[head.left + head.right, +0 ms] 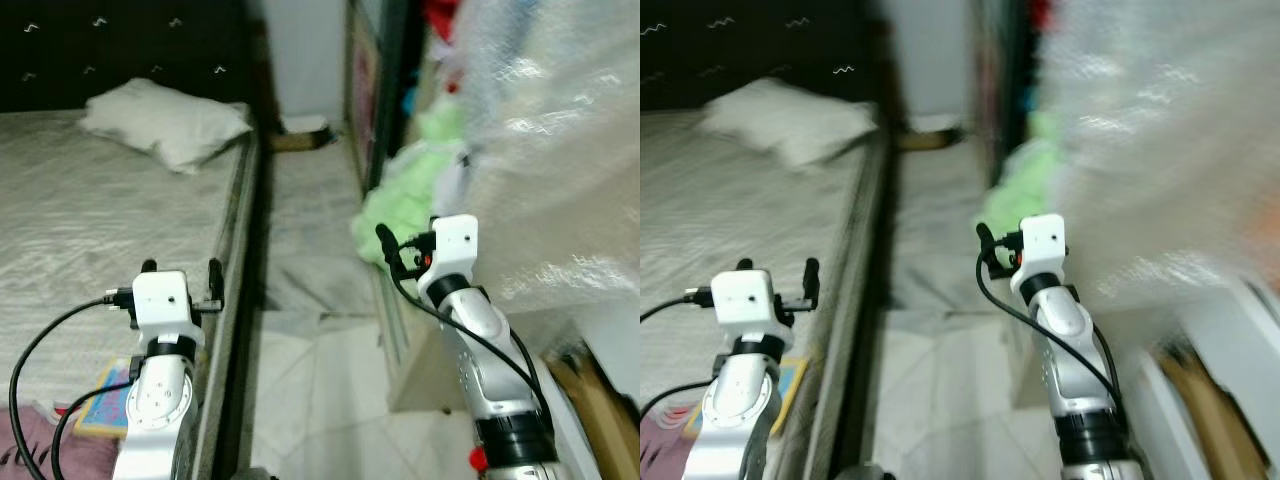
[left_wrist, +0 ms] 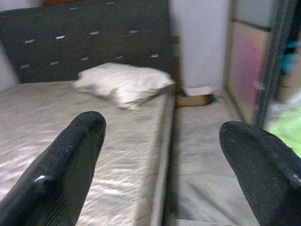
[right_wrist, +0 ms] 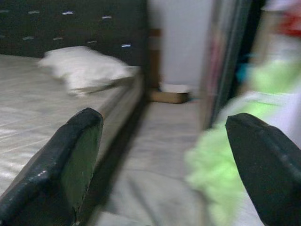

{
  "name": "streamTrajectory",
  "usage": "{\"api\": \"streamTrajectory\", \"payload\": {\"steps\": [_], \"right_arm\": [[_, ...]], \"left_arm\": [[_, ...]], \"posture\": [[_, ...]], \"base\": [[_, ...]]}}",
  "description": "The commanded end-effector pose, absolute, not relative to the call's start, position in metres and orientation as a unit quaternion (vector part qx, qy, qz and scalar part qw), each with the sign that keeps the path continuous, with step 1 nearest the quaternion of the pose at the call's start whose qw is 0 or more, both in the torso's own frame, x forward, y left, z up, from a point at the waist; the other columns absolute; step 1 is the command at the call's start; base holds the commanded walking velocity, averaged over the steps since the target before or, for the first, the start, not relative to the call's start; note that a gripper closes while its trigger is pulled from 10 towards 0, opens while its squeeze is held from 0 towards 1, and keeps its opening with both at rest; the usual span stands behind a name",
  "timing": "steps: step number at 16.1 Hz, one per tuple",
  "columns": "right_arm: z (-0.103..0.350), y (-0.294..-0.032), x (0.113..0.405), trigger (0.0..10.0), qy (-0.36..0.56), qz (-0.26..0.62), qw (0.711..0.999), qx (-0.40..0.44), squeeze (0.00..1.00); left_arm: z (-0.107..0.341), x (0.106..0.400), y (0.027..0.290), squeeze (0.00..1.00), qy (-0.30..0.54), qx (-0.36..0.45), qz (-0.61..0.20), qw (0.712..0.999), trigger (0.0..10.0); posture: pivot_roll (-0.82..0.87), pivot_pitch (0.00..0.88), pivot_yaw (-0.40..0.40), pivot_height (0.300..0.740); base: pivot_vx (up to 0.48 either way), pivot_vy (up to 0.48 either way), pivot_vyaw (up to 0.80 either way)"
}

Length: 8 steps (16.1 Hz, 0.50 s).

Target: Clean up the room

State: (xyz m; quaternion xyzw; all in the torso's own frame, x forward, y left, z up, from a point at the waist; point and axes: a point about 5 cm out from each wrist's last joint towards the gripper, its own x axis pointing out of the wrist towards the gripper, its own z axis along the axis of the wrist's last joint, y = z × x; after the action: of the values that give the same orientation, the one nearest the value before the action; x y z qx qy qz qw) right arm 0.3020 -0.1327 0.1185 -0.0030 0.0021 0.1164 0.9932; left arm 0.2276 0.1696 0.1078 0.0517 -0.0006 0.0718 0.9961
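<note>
Nothing tidied yet, by my reading | left gripper wide, empty, over bed edge | right gripper wide, empty, near green cloth spilling from wardrobe | left: cloth, book on bed

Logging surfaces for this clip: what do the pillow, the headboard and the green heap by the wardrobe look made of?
Pillow: white cloth, matte and creased, slumped soft. Headboard: dark padded upholstery, likely leatherette, with tufted rows that catch the light. Green heap: fuzzy light-green fabric, perhaps fleece; blur leaves it open.
</note>
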Motion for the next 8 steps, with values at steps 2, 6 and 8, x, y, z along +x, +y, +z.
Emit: {"api": "streamTrajectory", "payload": {"steps": [2,6,8], "right_arm": [[0.1222,-0.1259,0.3035,10.0,-0.007,0.130,0.991,-0.001,0.00],[0.1205,-0.1252,0.3037,10.0,-0.004,0.135,0.991,0.000,0.00],[0.1199,-0.1242,0.3038,10.0,-0.003,0.140,0.990,0.004,0.00]], "left_arm": [[0.1086,0.2278,0.1725,0.00,-0.002,0.058,0.077,0.995,10.0],[0.1087,0.2280,0.1721,0.00,-0.003,0.060,0.075,0.995,10.0],[0.1087,0.2283,0.1717,0.00,-0.003,0.061,0.073,0.995,10.0]], "posture": [[-0.06,0.000,-0.003,0.740],[-0.06,0.000,-0.004,0.740],[-0.06,0.000,-0.004,0.740]], "base": [[0.000,0.000,0.80],[0.000,0.000,0.80],[0.000,0.000,0.80]]}}
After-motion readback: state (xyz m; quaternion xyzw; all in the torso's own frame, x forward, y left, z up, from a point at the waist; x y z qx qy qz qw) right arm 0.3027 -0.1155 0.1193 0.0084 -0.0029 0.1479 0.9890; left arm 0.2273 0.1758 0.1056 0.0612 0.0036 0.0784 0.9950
